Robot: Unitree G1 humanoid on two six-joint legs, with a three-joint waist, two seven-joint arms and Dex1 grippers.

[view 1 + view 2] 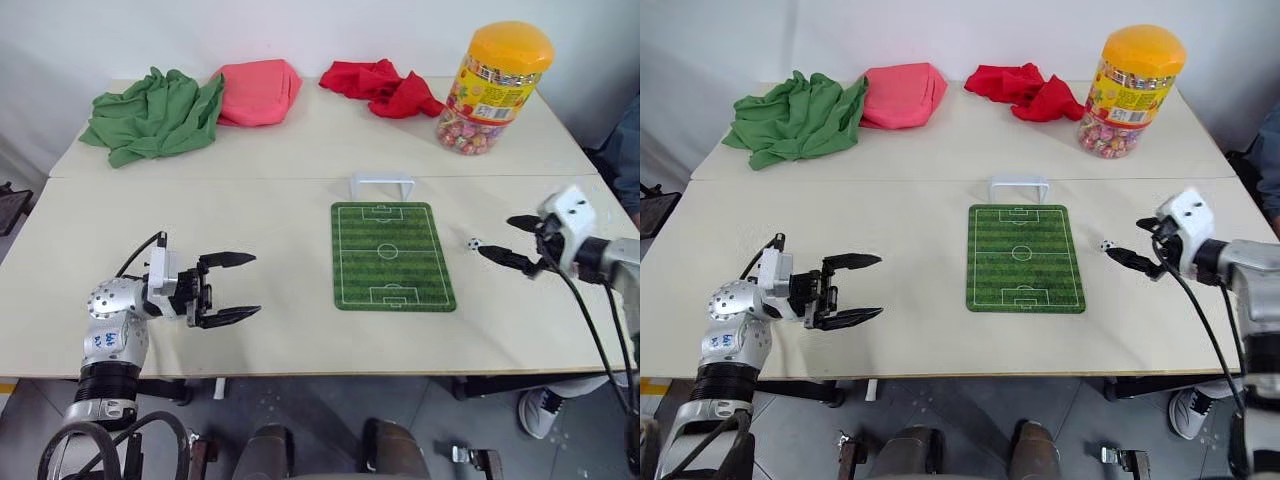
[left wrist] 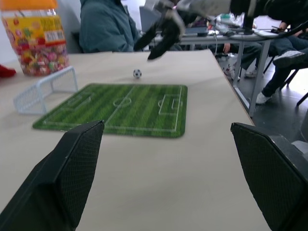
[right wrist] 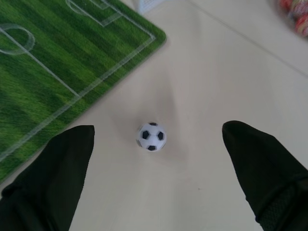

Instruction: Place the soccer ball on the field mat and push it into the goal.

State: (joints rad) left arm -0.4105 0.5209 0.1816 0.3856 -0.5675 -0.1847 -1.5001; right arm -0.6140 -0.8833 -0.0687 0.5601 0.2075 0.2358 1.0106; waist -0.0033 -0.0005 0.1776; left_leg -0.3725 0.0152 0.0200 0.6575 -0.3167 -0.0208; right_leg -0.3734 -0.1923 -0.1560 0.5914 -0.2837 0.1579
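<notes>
The soccer ball [image 3: 151, 136] sits on the bare table [image 1: 250, 180], just off the right edge of the field mat [image 1: 391, 256]. My right gripper [image 1: 508, 240] hangs near it, jaws spread wide and holding nothing; my left gripper [image 1: 232, 288] is likewise released, well apart. The ball is tiny and round: if one finger nudges it first, I judge it rolls away, maybe off the table. The goal [image 1: 382, 185] waits at the mat's far end.
</notes>
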